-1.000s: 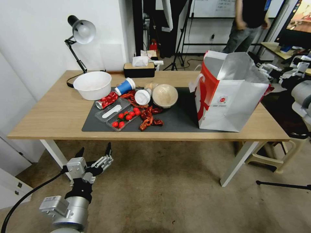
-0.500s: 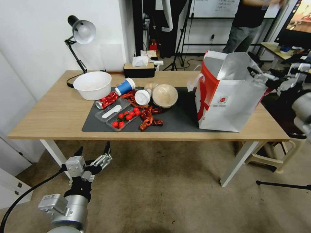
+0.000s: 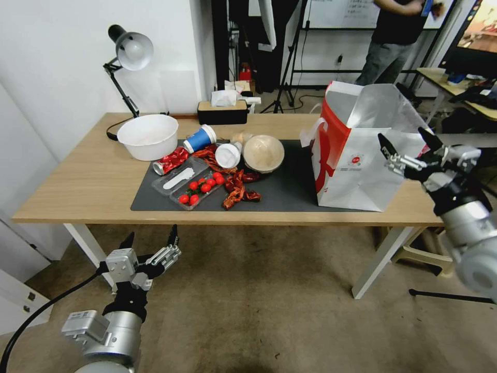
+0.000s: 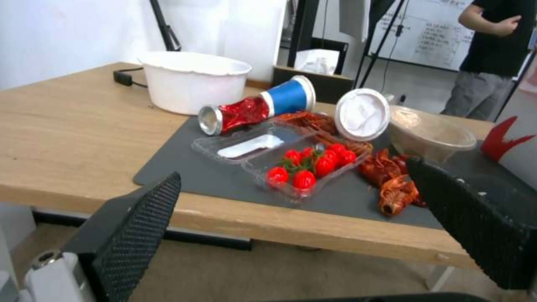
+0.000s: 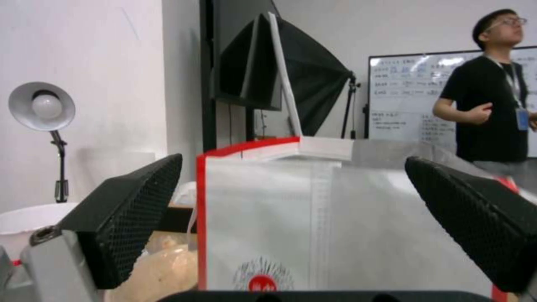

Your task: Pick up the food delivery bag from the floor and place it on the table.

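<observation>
In the head view, the food delivery bag (image 3: 365,150) stands upright on the right-hand part of the bench (image 3: 77,181), its base partly on the dark grey mat (image 3: 284,191), mouth open with the foil lining showing. The right tool (image 3: 409,145) hangs in front of the bag's near upper corner, fingers spread and empty. The left tool (image 3: 150,242) sits low over the floor (image 3: 259,311), in front of the bench's left end, fingers also spread with nothing between them. A white bowl (image 3: 148,135), a blue cup (image 3: 200,139) and a tray of cherry tomatoes (image 3: 199,189) lie left of the bag. In the left wrist view, the left tool's fingers (image 4: 140,218) frame the tomato tray (image 4: 305,165) and a crushed red can (image 4: 232,117). In the right wrist view, the right tool's fingers (image 5: 134,205) stand wide apart, framing the bag (image 5: 335,226) beyond them, its red logo (image 5: 263,282) low on the face.
</observation>
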You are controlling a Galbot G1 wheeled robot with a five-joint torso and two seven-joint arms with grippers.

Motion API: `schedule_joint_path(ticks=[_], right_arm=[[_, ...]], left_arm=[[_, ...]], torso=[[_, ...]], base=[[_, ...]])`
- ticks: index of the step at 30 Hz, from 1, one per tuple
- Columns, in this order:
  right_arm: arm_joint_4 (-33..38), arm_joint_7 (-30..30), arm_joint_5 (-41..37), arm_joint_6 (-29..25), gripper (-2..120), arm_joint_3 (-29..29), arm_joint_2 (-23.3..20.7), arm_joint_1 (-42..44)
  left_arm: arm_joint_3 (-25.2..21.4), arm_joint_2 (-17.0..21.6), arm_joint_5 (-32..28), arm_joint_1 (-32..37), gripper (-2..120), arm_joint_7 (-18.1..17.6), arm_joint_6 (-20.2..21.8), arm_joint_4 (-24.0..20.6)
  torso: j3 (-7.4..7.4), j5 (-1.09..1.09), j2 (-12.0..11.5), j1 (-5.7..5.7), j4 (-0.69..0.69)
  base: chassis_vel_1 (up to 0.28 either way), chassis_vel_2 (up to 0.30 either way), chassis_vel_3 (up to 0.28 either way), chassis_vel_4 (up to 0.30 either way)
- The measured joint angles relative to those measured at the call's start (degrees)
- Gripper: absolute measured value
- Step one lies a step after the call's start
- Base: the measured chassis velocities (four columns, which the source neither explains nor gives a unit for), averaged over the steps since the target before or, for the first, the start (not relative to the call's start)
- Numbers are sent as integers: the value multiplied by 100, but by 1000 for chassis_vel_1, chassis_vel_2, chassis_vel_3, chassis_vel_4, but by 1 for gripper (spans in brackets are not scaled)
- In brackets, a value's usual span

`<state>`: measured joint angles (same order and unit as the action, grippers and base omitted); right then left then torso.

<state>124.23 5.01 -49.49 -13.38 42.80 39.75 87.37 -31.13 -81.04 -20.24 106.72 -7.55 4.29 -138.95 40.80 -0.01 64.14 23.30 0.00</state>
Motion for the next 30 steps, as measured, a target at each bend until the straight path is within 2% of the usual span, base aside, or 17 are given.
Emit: schedule_joint_path(ticks=[2, 5, 6, 8, 10, 12, 16, 20, 30], right_arm=[[44, 42, 81, 3, 100, -22, 84, 57], [127, 169, 483, 36, 100, -131, 500, 327], [127, 169, 483, 36, 100, -131, 500, 327], [132, 176, 721, 24, 100, -221, 845, 556], [126, 147, 792, 8, 100, -250, 963, 643], [7, -2, 1020, -108, 100, -366, 1322, 926], [-161, -59, 1267, -290, 100, -610, 1639, 1126], [-262, -58, 1370, -355, 100, -821, 1889, 1219], [-466, -71, 1593, -352, 100, -1138, 2167, 1160]], left_arm=[[1, -3, 12, -6, 100, 16, -4, 10], [3, -6, 48, -56, 100, 79, -37, 82], [3, -6, 48, -56, 100, 79, -37, 82], [2, -2, 58, -89, 100, 115, -67, 136], [2, -3, 61, -101, 100, 120, -79, 154], [-2, -17, 226, -137, 100, 166, -127, 246], [5, -22, 381, -179, 100, 217, -200, 350], [31, -16, 390, -223, 100, 225, -203, 438], [64, 4, 397, -299, 100, 273, -202, 698]], torso=[[0, 0, 0, 0, 0], [0, 0, 0, 0, -1], [0, 0, 0, 0, -1], [0, 1, 0, 1, 0], [0, 1, 0, 1, 0], [0, 1, 0, 1, -2], [0, 1, 0, 1, 0], [0, 0, 0, 0, -1], [0, 2, 0, 0, 0]], base=[[0, 0, 0, 0], [0, 0, 0, 0], [0, 0, 0, 0], [0, 0, 0, 0], [0, 0, 0, 0], [0, 0, 0, 0], [0, 0, 0, 0], [0, 0, 0, 0], [0, 0, 0, 0]])
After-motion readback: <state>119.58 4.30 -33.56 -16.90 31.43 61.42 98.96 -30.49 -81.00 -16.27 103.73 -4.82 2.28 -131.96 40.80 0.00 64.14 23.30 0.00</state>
